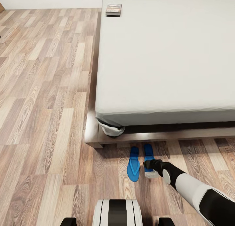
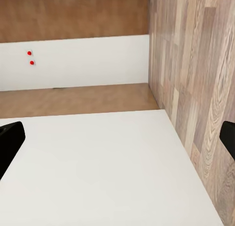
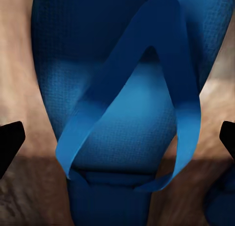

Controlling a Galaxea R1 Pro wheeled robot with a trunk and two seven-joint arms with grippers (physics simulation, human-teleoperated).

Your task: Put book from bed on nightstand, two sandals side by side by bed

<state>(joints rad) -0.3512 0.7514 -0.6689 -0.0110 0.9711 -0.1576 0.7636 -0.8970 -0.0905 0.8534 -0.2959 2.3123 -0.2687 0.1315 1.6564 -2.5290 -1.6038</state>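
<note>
Floor (image 1: 45,88) – matt wood planks; mattress (image 1: 163,56) – smooth grey cloth; sandal (image 3: 122,113) – blue, finely textured, matt.

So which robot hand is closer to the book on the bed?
Hard to tell. The right gripper is down by the sandals at the bed's foot, far from the book. The left gripper looks over something white, and its distance from the book is unclear.
</note>
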